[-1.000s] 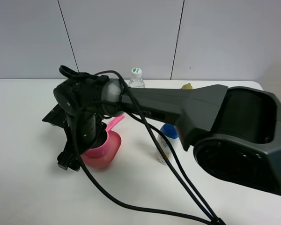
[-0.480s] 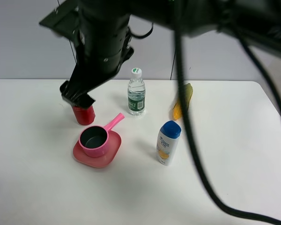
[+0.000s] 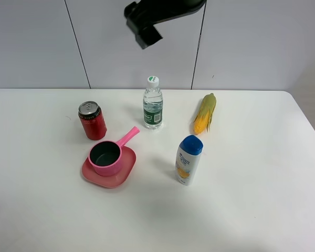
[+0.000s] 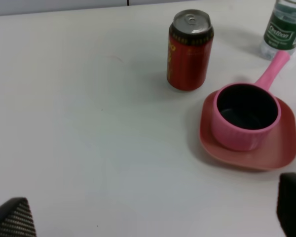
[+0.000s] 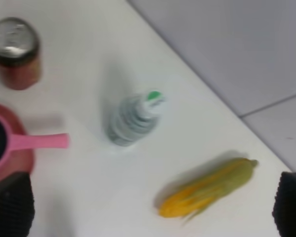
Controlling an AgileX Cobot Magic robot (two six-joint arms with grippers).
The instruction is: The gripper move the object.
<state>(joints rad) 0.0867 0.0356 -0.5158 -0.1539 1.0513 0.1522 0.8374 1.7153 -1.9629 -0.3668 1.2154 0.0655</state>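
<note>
While neither gripper touches it, the pink saucepan [image 3: 105,156] sits upright in the middle of a pink plate [image 3: 124,176] on the white worktop [image 3: 252,205], its dark inside facing up and its straight handle reaching out over the plate's rim toward a water bottle [image 3: 153,105]. A red can [image 3: 92,122] stands near the saucepan on the wall side, apart from it. A white bottle with a blue cap [image 3: 189,160] stands on the saucepan's far side from the can, well apart, and a corn cob [image 3: 205,113] lies farther off still. The left gripper [image 4: 151,213] has its fingers [image 4: 292,208] spread wide with nothing between them. The saucepan [image 4: 245,116] lies ahead of it, off toward one finger and clear of both. The right gripper [image 5: 150,205] is also spread wide and holds nothing. Its blurred view looks down on the bottle and corn, with only the handle and a sliver of the saucepan [image 5: 37,141] at the edge. A black arm part [image 3: 147,23] shows in the high view, far above the saucepan, and it belongs to the right arm.
</note>
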